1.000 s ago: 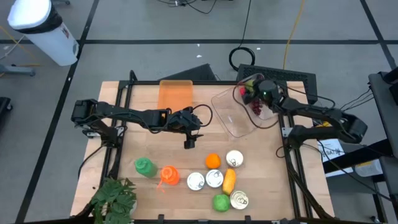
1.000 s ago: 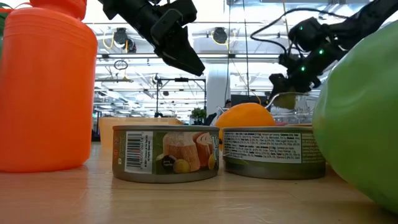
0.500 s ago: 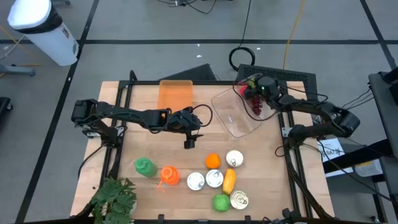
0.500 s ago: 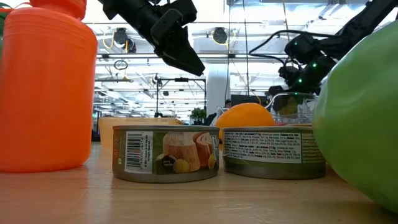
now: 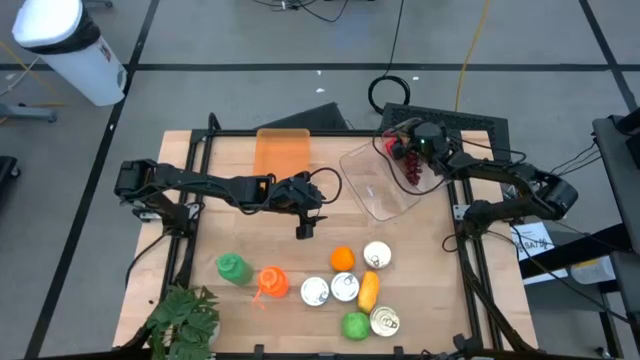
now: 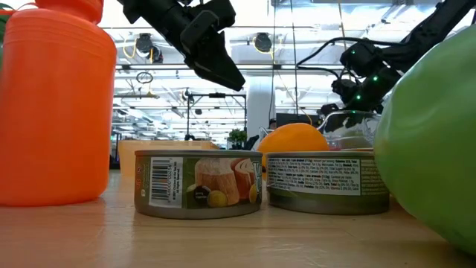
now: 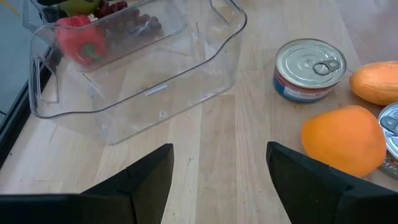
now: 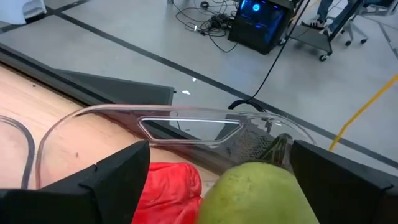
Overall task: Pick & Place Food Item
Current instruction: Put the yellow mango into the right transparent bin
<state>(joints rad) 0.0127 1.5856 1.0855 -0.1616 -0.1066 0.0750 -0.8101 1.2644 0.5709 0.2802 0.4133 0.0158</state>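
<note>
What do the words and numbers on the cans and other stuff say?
No text can be read in these pictures.
Round tin can with a food picture on its label: a barcode, digits too small.
Round tin can with a white label: lines of print, too blurred.
White paper beside the table: dark print, too small.

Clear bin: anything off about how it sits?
Yes. The clear bin sits skewed to the table edges, its far corner jutting past the table's back edge. Red pepper and grapes are piled in that end; nothing spilled.
</note>
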